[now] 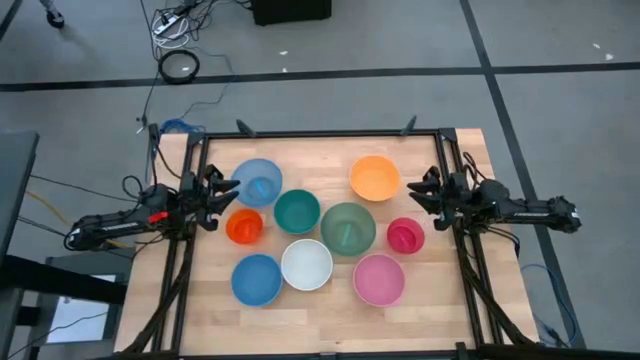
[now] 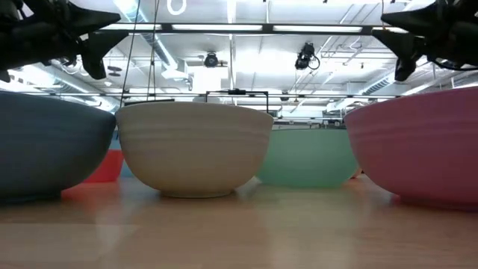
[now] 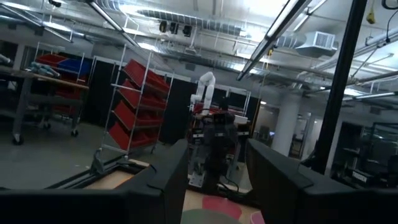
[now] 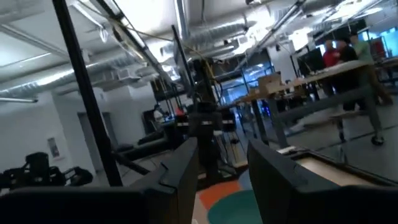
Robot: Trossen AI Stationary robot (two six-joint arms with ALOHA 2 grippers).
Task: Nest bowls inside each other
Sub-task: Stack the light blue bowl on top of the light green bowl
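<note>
Several bowls stand apart on their bases on the wooden table, none nested. Far row: light blue (image 1: 258, 182) and orange (image 1: 374, 178). Middle: small red-orange (image 1: 244, 226), teal (image 1: 297, 211), grey-green (image 1: 347, 228), small magenta (image 1: 405, 235). Near row: blue (image 1: 257, 279), white (image 1: 306, 264), pink (image 1: 379, 279). My left gripper (image 1: 228, 190) hovers open at the table's left edge, beside the light blue bowl. My right gripper (image 1: 413, 190) hovers open at the right edge, beside the orange bowl. Both are raised, tipped slightly upward, and hold nothing.
A black frame (image 1: 320, 134) runs along the table's far edge and down both sides under the arms. Bare wood lies along the near edge (image 1: 320, 330). In the low view the blue bowl (image 2: 45, 149), white bowl (image 2: 194, 149) and pink bowl (image 2: 418, 149) stand closest.
</note>
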